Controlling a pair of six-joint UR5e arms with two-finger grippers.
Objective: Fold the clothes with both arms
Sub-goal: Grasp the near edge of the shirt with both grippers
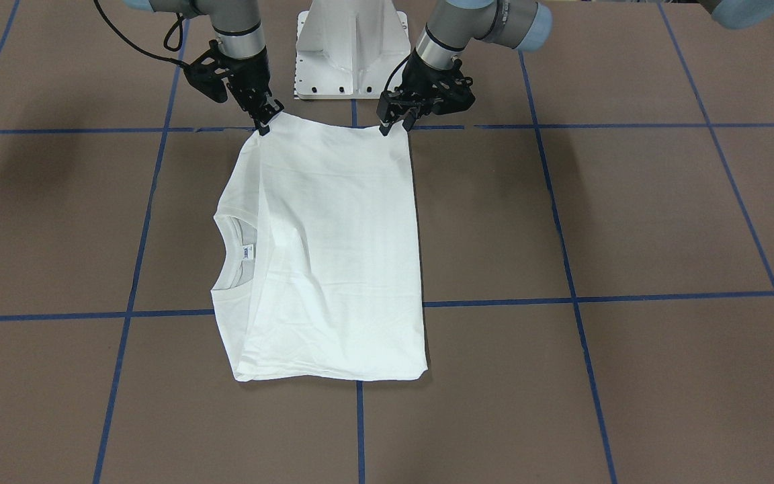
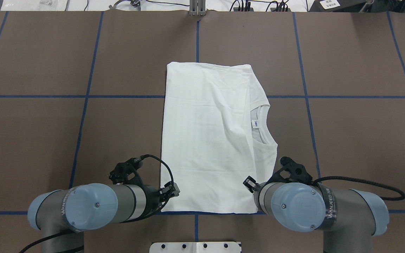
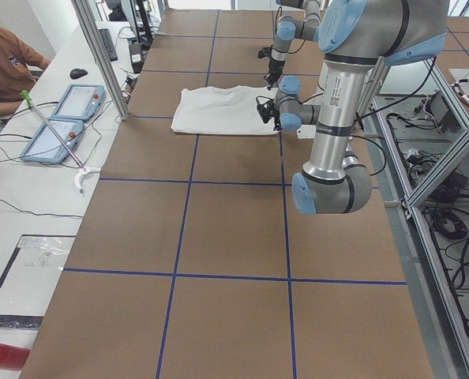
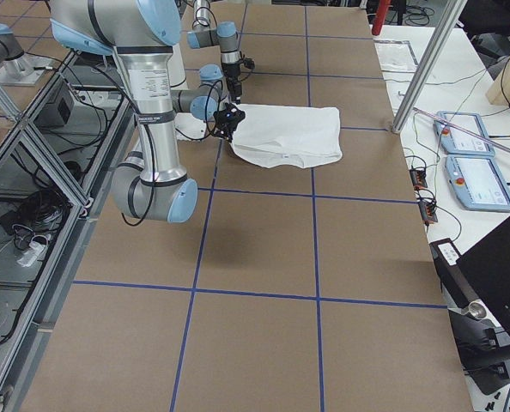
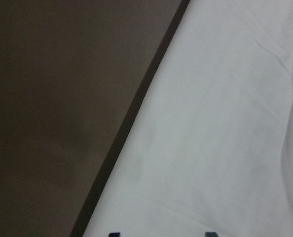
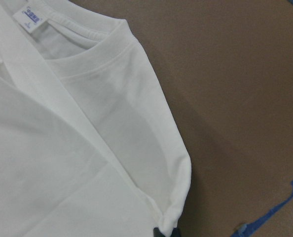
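Observation:
The white T-shirt (image 1: 333, 255) (image 2: 206, 140) lies folded into a flat rectangle on the brown table. Its collar (image 1: 236, 255) and neck label (image 2: 254, 123) (image 6: 30, 17) face the robot's right. Small blue text shows on the label. My left gripper (image 1: 395, 126) (image 2: 171, 191) sits at the shirt's near left corner. Its two fingertips (image 5: 114, 233) stand apart over flat cloth (image 5: 210, 123), so it is open. At the near right corner, by the shoulder fold, is my right gripper (image 1: 265, 124) (image 2: 250, 182) (image 6: 161, 232). It is shut on the curled-up edge of the cloth (image 6: 176, 207).
The white metal pedestal (image 1: 352, 47) (image 2: 195, 247) stands between the arms at the table's near edge. Blue tape lines (image 1: 360, 430) grid the table. A seated person (image 3: 5, 63) and control tablets (image 3: 69, 110) (image 4: 474, 154) are on the side bench beyond the far edge.

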